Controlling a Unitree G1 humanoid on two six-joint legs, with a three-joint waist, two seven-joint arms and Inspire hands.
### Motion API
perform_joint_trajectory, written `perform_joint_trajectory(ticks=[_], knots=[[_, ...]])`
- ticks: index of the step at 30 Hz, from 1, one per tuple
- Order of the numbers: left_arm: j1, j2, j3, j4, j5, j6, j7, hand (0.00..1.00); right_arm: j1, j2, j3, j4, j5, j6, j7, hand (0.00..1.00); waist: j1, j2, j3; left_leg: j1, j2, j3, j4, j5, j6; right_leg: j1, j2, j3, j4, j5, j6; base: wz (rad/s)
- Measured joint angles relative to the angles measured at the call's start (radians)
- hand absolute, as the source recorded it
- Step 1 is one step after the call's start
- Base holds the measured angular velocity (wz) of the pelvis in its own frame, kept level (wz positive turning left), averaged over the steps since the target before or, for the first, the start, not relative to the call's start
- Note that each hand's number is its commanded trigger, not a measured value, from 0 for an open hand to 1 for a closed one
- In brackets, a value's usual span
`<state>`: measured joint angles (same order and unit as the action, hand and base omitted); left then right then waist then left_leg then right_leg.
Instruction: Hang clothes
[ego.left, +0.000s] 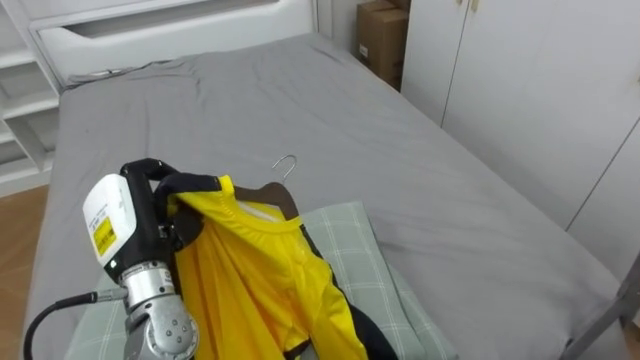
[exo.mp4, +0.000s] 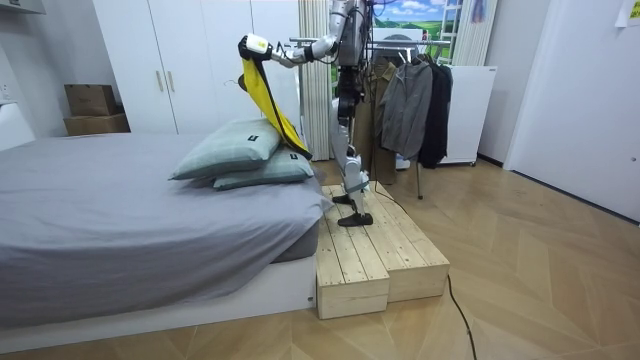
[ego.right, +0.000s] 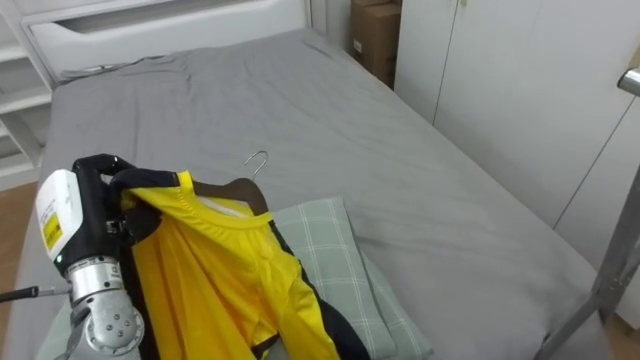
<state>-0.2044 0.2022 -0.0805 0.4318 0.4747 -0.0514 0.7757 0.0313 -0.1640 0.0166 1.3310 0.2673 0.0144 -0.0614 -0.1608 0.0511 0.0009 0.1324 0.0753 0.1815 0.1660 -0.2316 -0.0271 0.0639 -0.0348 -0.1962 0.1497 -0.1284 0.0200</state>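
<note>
While the left robot hand (ego.left: 148, 195) hangs out over the near end of the bed, I read its fingers as curled tight round the dark-trimmed shoulder of the yellow shirt (ego.left: 240, 275). I cannot tell whether the hanger's arm sits inside that clasp too. Right of the robot hand the shirt drapes down in a bunch. The brown hanger (ego.left: 272, 190) pokes out at its neck, its wire hook (ego.left: 287, 165) pointing away from the robot hand toward the open grey bed (ego.left: 330, 100). Below and right of the robot hand lie the pale checked pillows (ego.left: 350, 240), with the shirt's hem just above them. In the room view the clothes rack (exo.mp4: 400, 70) stands on the far side of the robot's body from the robot hand, and the robot stands on a wooden platform (exo.mp4: 370, 250) beside the bed.

My worries: if I hold cloth alone, the hanger may slide out of the neck on the swing to the rack and drop on the bed. The shirt looks seated on one side only, so it could slip off. The hook faces away from the rack, so I judge it needs turning before it can catch. A low hem may drag on the pillows, and a careless turn risks the platform's edge.
</note>
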Motion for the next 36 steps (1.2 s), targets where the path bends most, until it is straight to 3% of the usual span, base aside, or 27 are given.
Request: perform_joint_trajectory(ticks=[13,21,28,30,36], knots=[[0.000,0.004,0.000,-0.025,0.050,0.008,0.000,1.00,0.000,-0.001,0.001,0.002,0.008,0.000,0.010,0.00,0.001,-0.002,-0.0022,0.000,0.000,-0.002,0.000,0.000,0.000,0.001,0.000,0.004,0.000,0.000,0.000,0.00],[0.000,0.039,0.000,-0.128,0.109,0.007,0.000,1.00,-0.001,-0.001,0.000,0.002,0.004,0.000,0.009,0.00,0.007,-0.008,-0.0022,0.001,0.000,0.002,0.000,0.000,0.000,-0.002,0.001,0.006,0.001,0.000,0.000,-0.01],[0.000,0.091,0.001,-0.184,0.169,-0.028,0.023,1.00,-0.021,-0.010,-0.028,-0.012,0.002,-0.002,0.007,0.00,0.007,-0.014,-0.0009,0.000,0.000,-0.006,0.002,0.000,0.000,0.001,0.000,0.001,0.003,0.000,0.000,0.02],[0.000,0.094,0.023,-0.211,0.209,-0.055,0.025,1.00,-0.028,-0.019,-0.086,-0.046,-0.002,-0.010,-0.002,0.00,0.013,-0.017,-0.0001,-0.001,0.000,-0.005,0.002,0.000,0.000,0.000,-0.001,0.002,0.002,-0.001,0.001,0.02],[-0.001,0.101,0.071,-0.267,0.241,-0.111,0.060,1.00,-0.033,-0.070,-0.089,-0.164,-0.042,-0.052,-0.038,0.00,0.033,-0.019,0.0004,-0.002,0.000,-0.019,0.003,0.000,0.000,0.003,-0.001,-0.005,0.002,-0.001,0.001,0.04]])
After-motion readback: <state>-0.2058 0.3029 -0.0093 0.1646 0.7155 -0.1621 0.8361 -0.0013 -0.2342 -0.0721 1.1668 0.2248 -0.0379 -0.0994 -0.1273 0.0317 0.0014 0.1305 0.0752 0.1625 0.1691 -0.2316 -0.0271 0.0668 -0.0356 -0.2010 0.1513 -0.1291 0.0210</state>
